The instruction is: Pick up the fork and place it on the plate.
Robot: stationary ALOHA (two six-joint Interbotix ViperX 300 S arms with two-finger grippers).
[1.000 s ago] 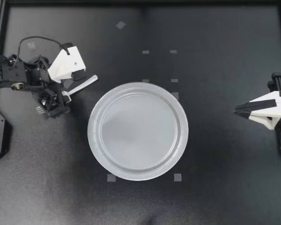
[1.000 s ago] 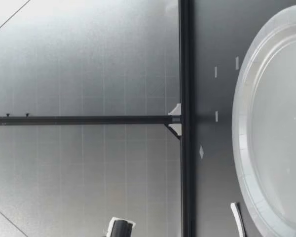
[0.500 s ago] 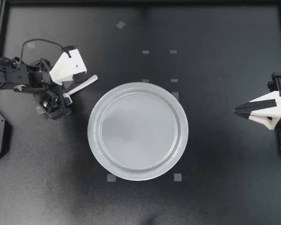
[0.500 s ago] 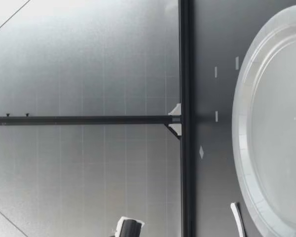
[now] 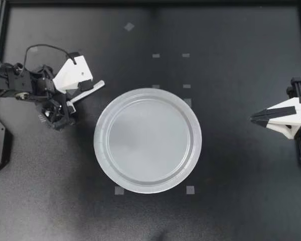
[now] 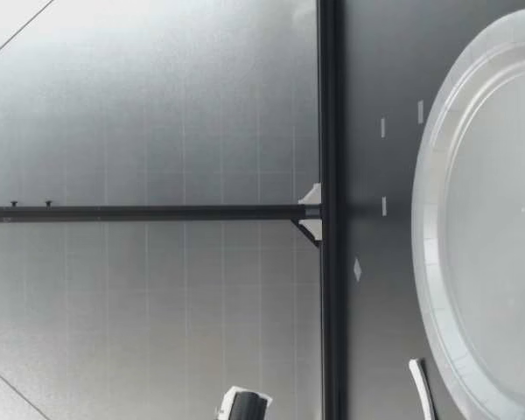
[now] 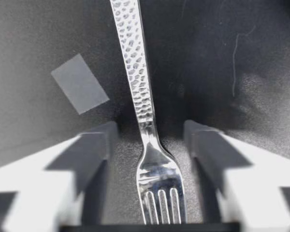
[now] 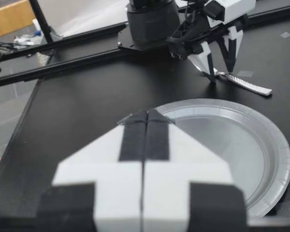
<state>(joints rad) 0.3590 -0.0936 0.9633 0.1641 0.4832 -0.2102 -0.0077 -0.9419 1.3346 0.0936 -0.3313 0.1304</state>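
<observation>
A silver fork (image 5: 89, 90) with a hammered handle lies flat on the black table, left of the grey plate (image 5: 147, 140). My left gripper (image 5: 64, 103) points down over its neck. In the left wrist view the fork (image 7: 144, 116) runs between the two fingers (image 7: 94, 145), with a gap on each side, so the gripper (image 7: 150, 134) is open. My right gripper (image 5: 253, 119) rests shut at the table's right side, far from the plate. From the right wrist view I see the shut gripper (image 8: 146, 114), the plate (image 8: 275, 145), the fork (image 8: 247, 85) and my left gripper (image 8: 221, 64) astride it.
Small grey tape squares (image 5: 156, 55) mark the table around the plate. A black frame rail (image 5: 150, 2) runs along the far edge. In the low view the plate's rim (image 6: 427, 262) and the fork's handle end (image 6: 419, 385) show.
My left gripper has sunk a little toward the table and its fingers have drawn closer around the fork's neck. The fork, plate and right arm have not moved.
</observation>
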